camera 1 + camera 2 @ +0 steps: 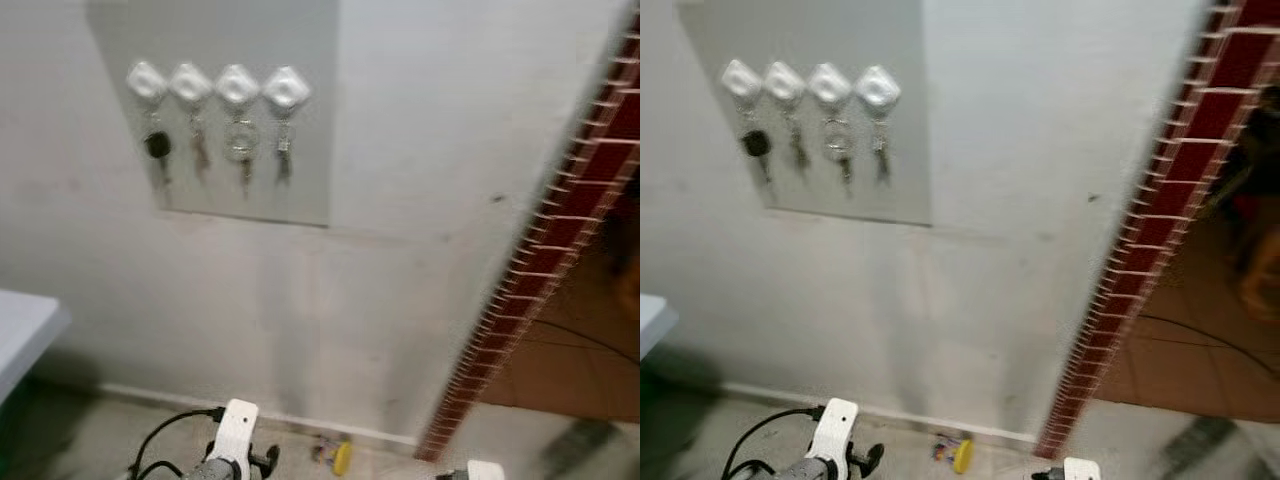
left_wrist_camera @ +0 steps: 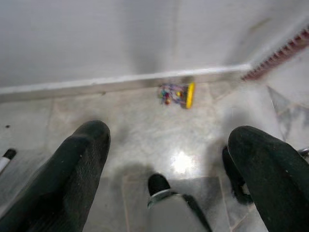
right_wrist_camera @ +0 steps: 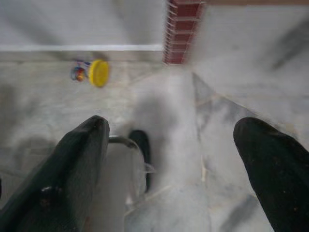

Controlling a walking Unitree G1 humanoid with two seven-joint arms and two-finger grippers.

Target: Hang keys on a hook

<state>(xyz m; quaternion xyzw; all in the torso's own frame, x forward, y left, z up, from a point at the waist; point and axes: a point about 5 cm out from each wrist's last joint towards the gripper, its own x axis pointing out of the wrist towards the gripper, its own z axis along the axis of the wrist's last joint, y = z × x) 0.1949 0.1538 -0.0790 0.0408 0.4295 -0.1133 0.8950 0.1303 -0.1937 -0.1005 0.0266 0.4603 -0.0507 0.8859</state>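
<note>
Both grippers, left (image 2: 169, 164) and right (image 3: 171, 164), hang released, empty; all four hooks (image 1: 217, 86) hold keys (image 1: 240, 145), so we just back away squarely.

The grey panel (image 1: 300, 150) is fixed flat on the white wall (image 1: 450, 150); it carries four white hooks (image 1: 217, 85) in one row, and from each hook hangs a set of keys (image 1: 240, 145); below, the pale stone floor (image 2: 120, 130) carries a small yellow toy (image 2: 179, 94) just beside the baseboard (image 2: 96, 83).
</note>
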